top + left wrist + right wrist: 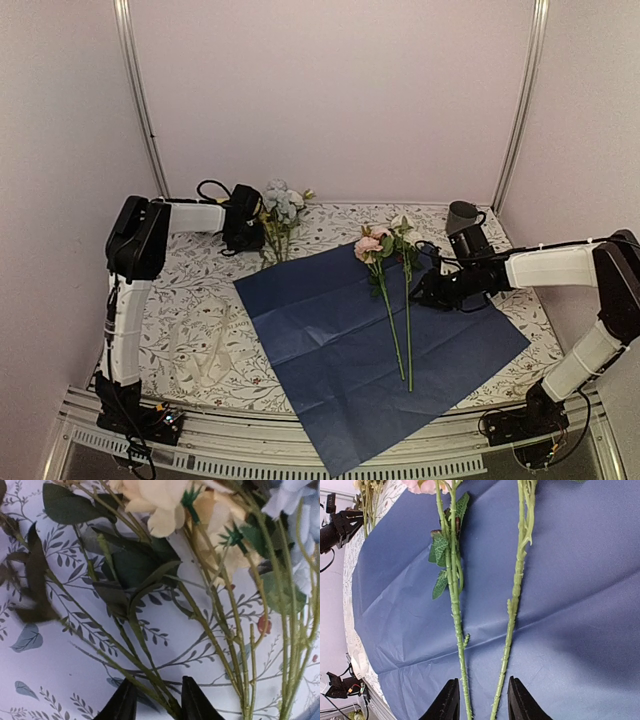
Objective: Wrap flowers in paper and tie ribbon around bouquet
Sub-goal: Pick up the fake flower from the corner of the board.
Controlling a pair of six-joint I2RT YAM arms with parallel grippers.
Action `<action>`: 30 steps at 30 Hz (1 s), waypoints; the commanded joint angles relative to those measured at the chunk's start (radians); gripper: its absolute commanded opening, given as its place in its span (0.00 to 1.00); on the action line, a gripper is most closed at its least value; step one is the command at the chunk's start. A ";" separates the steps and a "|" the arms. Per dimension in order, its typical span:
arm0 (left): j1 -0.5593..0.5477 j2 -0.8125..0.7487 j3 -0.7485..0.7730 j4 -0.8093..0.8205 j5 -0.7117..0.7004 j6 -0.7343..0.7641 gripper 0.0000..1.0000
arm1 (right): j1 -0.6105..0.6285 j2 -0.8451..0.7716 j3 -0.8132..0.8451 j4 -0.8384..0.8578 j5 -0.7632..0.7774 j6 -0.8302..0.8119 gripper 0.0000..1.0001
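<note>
**A:** L side first, what's the pincer doing?

**B:** The left pincer [158, 692] is low over the cloth at the back-left. Thin green stems run thru the gap betw. its black fingertips [125, 702]. Can't tell if it's pinching them or only sitting around them.

**A:** Which stems?

**B:** Those of a separate leafy flower, beside the loose bunch of flowers [280, 205], w/ white, pale blue and yellowish heads. It lies on the tablecloth [180, 290], off the paper, near the paper's back-left corner.

**A:** And R?

**B:** The right pincer [482, 692] is spread, w/ nothing gripped. Two stems [455, 610] lie flat on the paper [330, 350], in line w/ the gap. One has a pink head, the other a whitish one, both pointing to the back.

**A:** Paper itself?

**B:** Navy face up, creased, turned like a diamond mid-table. Its near corner hangs over the front edge.

**A:** Ribbon?

**B:** There's a pale cream strip [205, 355] on the cloth left of the paper, apart from both pincers. It's hard to make out vs. the pattern.
</note>
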 commanded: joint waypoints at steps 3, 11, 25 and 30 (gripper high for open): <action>0.110 -0.023 -0.138 -0.020 0.091 -0.016 0.00 | 0.000 -0.072 0.003 -0.016 0.008 -0.026 0.35; 0.171 -0.330 -0.423 0.133 -0.114 -0.019 0.00 | 0.000 -0.103 0.014 -0.034 0.002 -0.044 0.36; -0.109 -1.201 -0.904 0.928 0.070 0.226 0.00 | 0.105 -0.316 0.047 0.275 -0.226 -0.120 0.36; -0.358 -1.334 -1.002 1.206 0.217 0.412 0.00 | 0.253 -0.297 0.150 0.394 -0.291 -0.196 0.37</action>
